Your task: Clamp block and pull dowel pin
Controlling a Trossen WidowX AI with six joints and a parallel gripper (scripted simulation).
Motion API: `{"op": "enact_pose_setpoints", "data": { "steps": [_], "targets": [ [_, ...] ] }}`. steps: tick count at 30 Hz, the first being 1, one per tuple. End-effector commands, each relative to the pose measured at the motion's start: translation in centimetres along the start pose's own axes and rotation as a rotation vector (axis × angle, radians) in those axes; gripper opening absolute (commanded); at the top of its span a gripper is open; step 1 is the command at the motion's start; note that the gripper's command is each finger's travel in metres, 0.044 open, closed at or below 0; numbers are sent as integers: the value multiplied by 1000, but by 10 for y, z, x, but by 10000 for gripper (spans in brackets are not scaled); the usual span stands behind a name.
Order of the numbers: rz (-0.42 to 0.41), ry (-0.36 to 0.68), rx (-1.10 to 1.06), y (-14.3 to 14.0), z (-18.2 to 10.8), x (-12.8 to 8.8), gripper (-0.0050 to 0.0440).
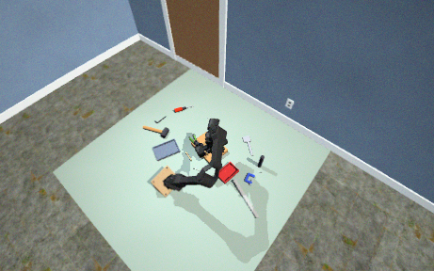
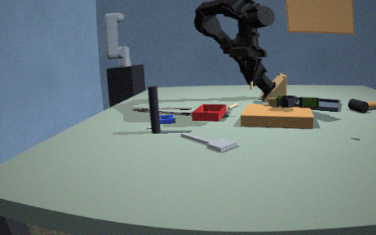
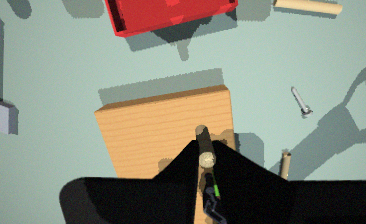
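My gripper [image 3: 204, 146] [image 2: 251, 82] is shut on a pale dowel pin [image 3: 207, 160] [image 2: 251, 86], which hangs upright between the fingertips, above the wooden board [image 3: 154, 135] [image 2: 276, 117]. The spring clamp [image 3: 211, 196] [image 2: 290, 101] [image 1: 193, 139], black with green parts, is at the far edge of the board in the exterior view. A small wooden piece [image 2: 272, 102] shows at its jaws; whether it is the block or the bench stop I cannot tell. The fingers hide most of that area in the wrist view, so the block's tilt and hole cannot be seen.
A red tray [image 1: 228, 172] [image 2: 210, 115] [image 3: 174, 15] stands near the board. Loose dowels [image 3: 309, 6] [image 3: 285, 165] and a screw [image 3: 301, 103] lie around it. A black upright cylinder [image 2: 154, 110], a grey scraper [image 2: 222, 144], a blue-grey tray [image 1: 166, 150] and a hammer [image 1: 154, 129] are farther out.
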State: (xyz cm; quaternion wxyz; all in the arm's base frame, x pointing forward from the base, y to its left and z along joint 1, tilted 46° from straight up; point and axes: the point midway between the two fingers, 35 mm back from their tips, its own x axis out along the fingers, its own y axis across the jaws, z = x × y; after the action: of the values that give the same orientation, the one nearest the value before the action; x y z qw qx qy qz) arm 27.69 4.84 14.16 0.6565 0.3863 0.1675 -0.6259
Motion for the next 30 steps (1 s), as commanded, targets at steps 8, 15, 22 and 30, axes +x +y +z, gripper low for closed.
{"op": "enact_pose_setpoints", "data": {
  "steps": [8, 15, 22, 30],
  "targets": [
    [8, 1, -8, 4, 15, -3, 0],
    [13, 2, -17, 6, 26, -5, 0],
    [17, 2, -24, 7, 34, -7, 0],
    [23, 2, -33, 8, 45, -9, 0]
  ]
}}
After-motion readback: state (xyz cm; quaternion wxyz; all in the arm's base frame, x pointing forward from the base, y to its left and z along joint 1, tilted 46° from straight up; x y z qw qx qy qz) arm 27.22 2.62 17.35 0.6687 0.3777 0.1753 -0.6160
